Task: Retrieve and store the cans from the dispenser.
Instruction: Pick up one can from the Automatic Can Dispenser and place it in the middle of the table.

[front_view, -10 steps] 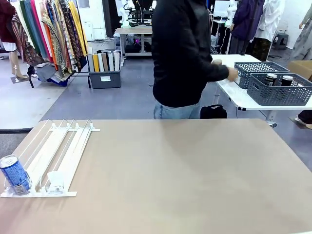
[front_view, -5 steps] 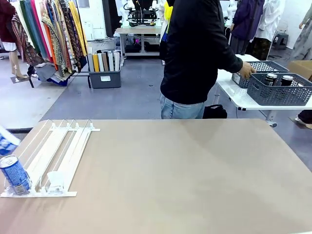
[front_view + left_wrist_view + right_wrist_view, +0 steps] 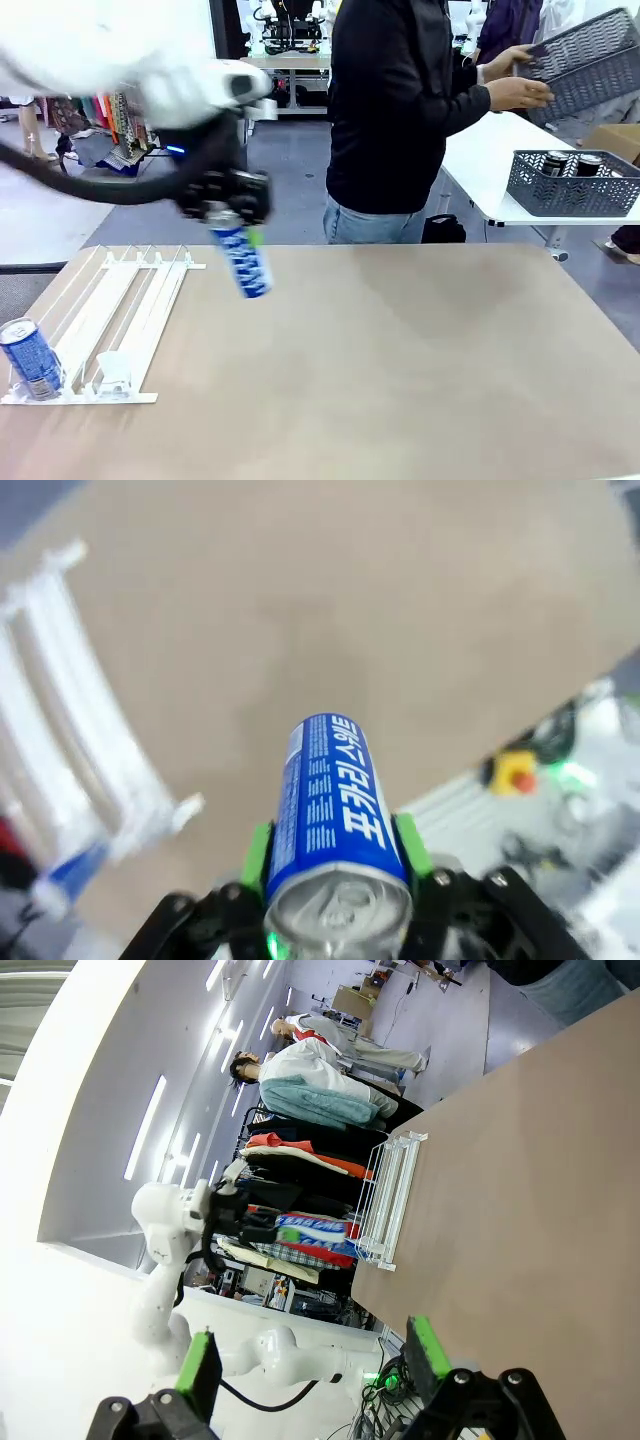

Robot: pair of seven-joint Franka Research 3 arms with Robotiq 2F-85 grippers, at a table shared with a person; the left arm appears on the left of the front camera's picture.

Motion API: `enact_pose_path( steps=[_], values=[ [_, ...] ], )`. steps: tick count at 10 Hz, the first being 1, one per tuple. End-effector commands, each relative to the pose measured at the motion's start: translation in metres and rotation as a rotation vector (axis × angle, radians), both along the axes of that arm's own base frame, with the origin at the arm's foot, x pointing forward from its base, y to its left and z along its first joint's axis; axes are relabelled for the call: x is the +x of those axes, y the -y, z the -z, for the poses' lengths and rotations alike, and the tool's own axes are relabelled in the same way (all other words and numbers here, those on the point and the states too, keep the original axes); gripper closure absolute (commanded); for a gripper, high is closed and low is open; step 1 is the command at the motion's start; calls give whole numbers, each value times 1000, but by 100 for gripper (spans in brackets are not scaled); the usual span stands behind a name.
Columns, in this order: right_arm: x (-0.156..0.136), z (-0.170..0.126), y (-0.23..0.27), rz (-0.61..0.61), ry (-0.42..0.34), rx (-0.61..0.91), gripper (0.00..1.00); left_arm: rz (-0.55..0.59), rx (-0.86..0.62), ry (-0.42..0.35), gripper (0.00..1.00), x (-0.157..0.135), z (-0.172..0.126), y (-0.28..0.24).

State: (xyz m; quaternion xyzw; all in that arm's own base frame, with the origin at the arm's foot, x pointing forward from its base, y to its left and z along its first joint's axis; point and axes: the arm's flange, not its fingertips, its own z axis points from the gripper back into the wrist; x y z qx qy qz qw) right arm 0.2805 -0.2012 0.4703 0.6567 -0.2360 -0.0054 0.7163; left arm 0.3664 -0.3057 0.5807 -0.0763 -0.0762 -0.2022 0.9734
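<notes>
My left claw [image 3: 236, 235] is gripping a slim blue drink can with white lettering [image 3: 247, 268] by its upper end. In the left wrist view I'm seeing the green pads [image 3: 258, 850] pressing on both sides of it, just below the silver top. The can is hanging tilted under the claw, clear of the tan surface [image 3: 400, 360] and off to the right of the flat white plastic rail dispenser [image 3: 120, 310]. A second blue can [image 3: 30, 358] is standing at the dispenser's low end, in its leftmost lane.

My right claw [image 3: 315, 1360] is hovering over the surface, spread wide with nothing between its pads.

At the far side, a person [image 3: 400, 110] is holding up a dark grey mesh basket [image 3: 590, 55] in both hands. Another grey basket [image 3: 575, 190] is sitting on a white side surface [image 3: 480, 190], carrying two black cans [image 3: 556, 160].
</notes>
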Motion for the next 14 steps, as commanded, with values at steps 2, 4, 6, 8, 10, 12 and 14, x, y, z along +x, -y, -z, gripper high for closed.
enact_pose_path(
  steps=[2, 4, 6, 8, 10, 12, 14],
  values=[
    [1, -2, 1, 0, 25, 3, 0, -6, 77, 83, 100, 35, 61, 81],
    [1, -2, 1, 0, 25, 3, 0, 154, 36, 11, 100, 58, 108, 109],
    [1, -2, 1, 0, 25, 3, 0, 203, 45, -36, 100, 69, 144, 111],
    [1, -2, 1, 0, 25, 3, 0, 223, 41, -72, 100, 67, 154, 115],
    [1, -2, 1, 0, 25, 3, 0, 223, 46, -103, 100, 69, 164, 116],
    [1, -2, 1, 0, 25, 3, 0, 229, 67, -114, 100, 67, 174, 117],
    [1, -2, 1, 0, 25, 3, 0, 228, 75, -110, 68, 68, 174, 117]
  ],
)
